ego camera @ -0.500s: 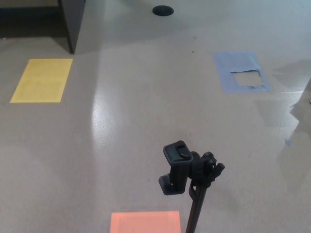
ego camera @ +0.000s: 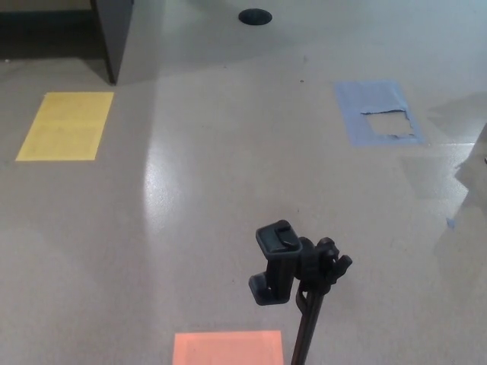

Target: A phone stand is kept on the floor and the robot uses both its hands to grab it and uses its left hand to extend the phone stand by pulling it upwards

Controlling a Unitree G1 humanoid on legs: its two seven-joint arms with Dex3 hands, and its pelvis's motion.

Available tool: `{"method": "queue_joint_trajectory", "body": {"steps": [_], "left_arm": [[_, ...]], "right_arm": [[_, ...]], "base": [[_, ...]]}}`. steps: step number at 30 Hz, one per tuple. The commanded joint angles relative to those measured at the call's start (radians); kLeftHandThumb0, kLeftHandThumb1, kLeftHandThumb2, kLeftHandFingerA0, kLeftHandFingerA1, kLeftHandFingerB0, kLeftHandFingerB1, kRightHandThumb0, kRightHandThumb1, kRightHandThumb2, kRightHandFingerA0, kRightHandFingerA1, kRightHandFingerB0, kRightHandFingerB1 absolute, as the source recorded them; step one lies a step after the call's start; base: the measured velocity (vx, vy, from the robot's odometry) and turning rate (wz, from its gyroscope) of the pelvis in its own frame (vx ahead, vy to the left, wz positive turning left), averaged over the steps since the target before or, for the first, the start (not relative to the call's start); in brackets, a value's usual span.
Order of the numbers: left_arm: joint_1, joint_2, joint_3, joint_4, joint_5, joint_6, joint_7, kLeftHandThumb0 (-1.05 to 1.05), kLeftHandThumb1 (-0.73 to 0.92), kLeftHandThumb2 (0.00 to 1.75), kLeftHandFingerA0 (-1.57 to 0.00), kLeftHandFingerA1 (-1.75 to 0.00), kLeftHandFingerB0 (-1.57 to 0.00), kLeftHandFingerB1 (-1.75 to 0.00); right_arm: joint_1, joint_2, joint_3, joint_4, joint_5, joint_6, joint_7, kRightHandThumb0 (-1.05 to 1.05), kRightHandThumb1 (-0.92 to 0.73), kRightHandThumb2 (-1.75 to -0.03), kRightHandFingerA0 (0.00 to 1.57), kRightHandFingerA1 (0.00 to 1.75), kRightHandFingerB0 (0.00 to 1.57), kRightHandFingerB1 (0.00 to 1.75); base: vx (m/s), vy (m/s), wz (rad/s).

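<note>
The black phone stand [ego camera: 293,277] rises from the bottom edge of the head view, right of centre. Its clamp head [ego camera: 276,262] sits on top, with a knob joint to its right, and a thin pole [ego camera: 307,331] runs down out of the picture. The base of the stand is hidden below the frame. Neither of my hands shows in this view, and nothing touches the stand.
On the grey floor lie a yellow patch [ego camera: 67,125] at the left, a torn blue patch [ego camera: 377,112] at the upper right and an orange patch [ego camera: 227,347] by the stand. A dark cabinet corner [ego camera: 112,34] stands upper left; a black round disc [ego camera: 255,16] lies at the top.
</note>
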State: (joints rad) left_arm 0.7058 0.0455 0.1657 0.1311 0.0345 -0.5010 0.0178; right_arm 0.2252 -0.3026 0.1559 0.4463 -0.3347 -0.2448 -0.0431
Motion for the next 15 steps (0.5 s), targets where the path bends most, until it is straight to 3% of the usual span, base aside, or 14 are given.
{"method": "queue_joint_trajectory", "body": {"steps": [1,2,3,4,10,12,15], "left_arm": [[-0.1,-0.093,-0.049,-0.37,-0.063,-0.076,0.048,-0.59,0.48,0.84,-0.66,-0.59,-0.52,-0.52],[-0.118,-0.104,-0.059,-0.402,-0.041,-0.04,0.058,-0.57,0.59,0.59,-0.72,-0.46,-0.59,-0.38],[-0.166,-0.125,-0.091,-0.445,-0.035,0.019,0.06,-0.55,0.59,0.59,-0.71,-0.47,-0.58,-0.38],[-0.185,-0.13,-0.105,-0.454,-0.043,0.038,0.053,-0.58,0.49,0.85,-0.61,-0.59,-0.48,-0.51],[-0.357,-0.231,-0.237,-0.486,-0.011,0.261,0.06,-0.58,0.48,0.83,-0.59,-0.59,-0.44,-0.5],[-0.382,-0.259,-0.261,-0.498,0.011,0.325,0.074,-0.62,0.48,0.84,-0.58,-0.57,-0.46,-0.49],[-0.417,-0.292,-0.296,-0.495,0.029,0.359,0.08,-0.67,0.51,0.85,-0.55,-0.56,-0.41,-0.48]], "right_arm": [[-0.122,-0.008,0.098,-0.088,-0.147,-0.126,-0.061,-1.05,-0.81,-0.78,0.0,0.03,0.0,0.0],[-0.137,-0.001,0.105,-0.087,-0.147,-0.12,-0.059,-1.05,-0.82,-0.77,0.0,0.01,0.0,0.0],[-0.167,0.017,0.118,-0.076,-0.147,-0.109,-0.059,-1.05,-0.82,-0.74,0.0,0.02,0.0,0.0],[-0.177,0.022,0.123,-0.075,-0.147,-0.1,-0.059,-1.05,-0.82,-0.75,0.0,0.01,0.0,0.0],[-0.259,0.079,0.15,-0.014,-0.133,-0.054,-0.07,-1.05,-0.81,-0.72,0.0,0.08,0.0,0.04],[-0.271,0.088,0.151,0.004,-0.119,-0.066,-0.072,-1.05,-0.81,-0.77,0.0,0.19,0.0,0.13],[-0.287,0.098,0.157,0.018,-0.112,-0.064,-0.068,-1.05,-0.76,-0.73,0.0,0.21,0.0,0.16]], "base": [[0.0,0.0,0.0],[0.0,0.0,0.0],[0.0,0.0,0.0],[0.0,0.0,0.0],[0.0,0.0,0.0],[0.0,0.0,0.0],[0.0,0.0,0.0]]}}
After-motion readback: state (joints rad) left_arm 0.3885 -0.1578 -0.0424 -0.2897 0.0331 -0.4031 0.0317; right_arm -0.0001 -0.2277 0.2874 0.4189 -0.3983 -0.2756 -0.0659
